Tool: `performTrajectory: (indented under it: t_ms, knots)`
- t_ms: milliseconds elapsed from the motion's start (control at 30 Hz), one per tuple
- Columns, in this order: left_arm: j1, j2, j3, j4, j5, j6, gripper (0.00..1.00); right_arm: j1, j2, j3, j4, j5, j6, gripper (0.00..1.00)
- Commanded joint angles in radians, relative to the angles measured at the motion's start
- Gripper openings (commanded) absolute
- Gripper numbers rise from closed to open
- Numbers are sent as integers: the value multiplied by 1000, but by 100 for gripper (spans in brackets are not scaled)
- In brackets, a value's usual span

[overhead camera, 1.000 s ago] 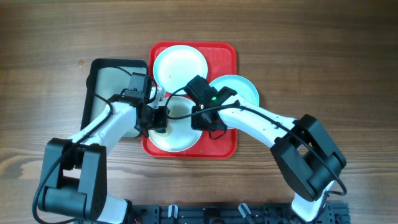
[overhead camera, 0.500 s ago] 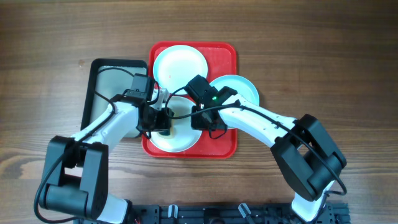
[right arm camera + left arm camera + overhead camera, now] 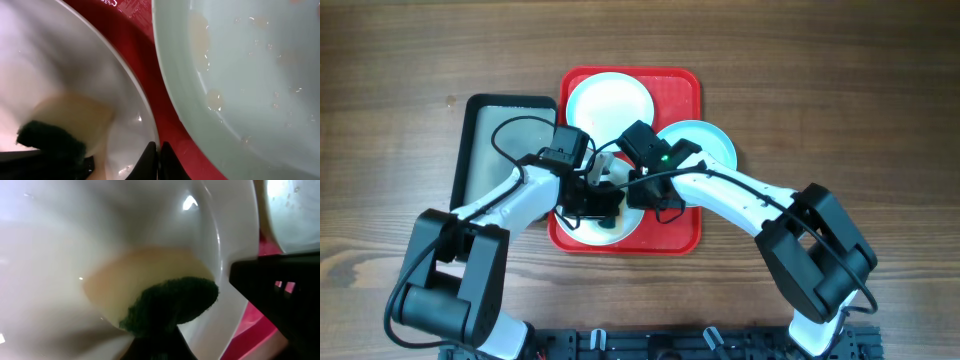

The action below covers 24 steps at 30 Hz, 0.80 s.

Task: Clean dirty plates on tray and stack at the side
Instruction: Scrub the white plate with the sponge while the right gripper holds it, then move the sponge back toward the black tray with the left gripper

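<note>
Wooden worktop (image 3: 820, 80) holds your red tray (image 3: 680, 226). Your left gripper (image 3: 604, 212) squeezes a sponge (image 3: 172, 300) on the plate (image 3: 582, 231) under it. Your right gripper (image 3: 156, 150) pinches that plate's rim.

- I see the red tray (image 3: 685, 90) lying flat at the centre of my overhead view, its long side running 12 to 6 o'clock. It has a textured floor, a raised rim and rounded corners.
- The back plate (image 3: 610, 105), white with a pale blue rim, sits flat at the tray's 12 o'clock.
- The aqua plate (image 3: 712, 140) lies at 3 o'clock, overhanging the tray's rim. Droplets and pale blotches dot its face.
- The front plate (image 3: 620, 228) is at 6 o'clock, glossy white, with a tan film in its well.
</note>
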Motion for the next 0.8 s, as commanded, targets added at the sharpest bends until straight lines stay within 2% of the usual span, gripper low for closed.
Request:
performTrajectory:
  t_ms: [0, 67, 233, 467, 767]
  knots:
    - [-23, 46, -43, 11, 67, -18, 4, 18, 3, 0, 31, -86, -14, 4]
    - [-14, 45, -35, 27, 121, -17, 4, 18, 3, 0, 31, -86, -14, 4]
    - [48, 23, 37, -12, 122, -25, 4, 18, 3, 0, 31, -86, -14, 4]
    - [158, -75, 193, -121, -27, -24, 4, 18, 3, 0, 31, -86, -14, 5]
    - [194, -254, 311, -141, -138, -24, 4, 18, 3, 0, 27, -79, -14, 26]
